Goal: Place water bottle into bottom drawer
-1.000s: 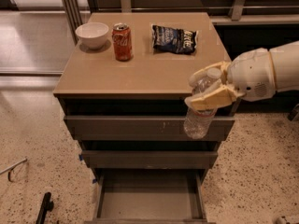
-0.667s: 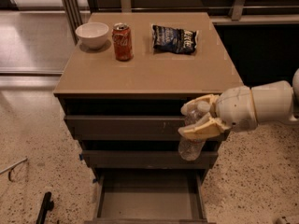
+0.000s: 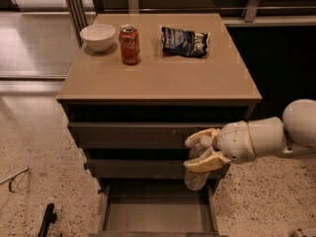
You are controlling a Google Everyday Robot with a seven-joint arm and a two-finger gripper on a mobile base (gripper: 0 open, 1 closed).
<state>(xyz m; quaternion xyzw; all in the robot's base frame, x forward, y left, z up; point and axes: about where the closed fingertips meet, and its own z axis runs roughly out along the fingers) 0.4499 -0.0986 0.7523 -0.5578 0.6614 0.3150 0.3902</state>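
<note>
Now well lower than a second ago: dropped from level with the edge of the desk (image 3: 163, 78) to level with the middle drawer (image 3: 133, 168) front. Still clamped around the water bottle (image 3: 196, 176) with the fingers (image 3: 205, 162), gripping high on its body and leaving the clear base hanging just beneath them. Directly below the fingers and a little to their left, the open bottom drawer (image 3: 153, 214), floor bare and grey. Judging by that, past the carry and into the final descent, with only the last stretch down and the release left. Probably needs a touch more travel toward the drawer's middle before letting go, given the position close over its right rear corner. Far up and left of the fingers, untouched on the desk: soda can (image 3: 130, 44), bowl (image 3: 98, 36), chip bag (image 3: 185, 41).
</note>
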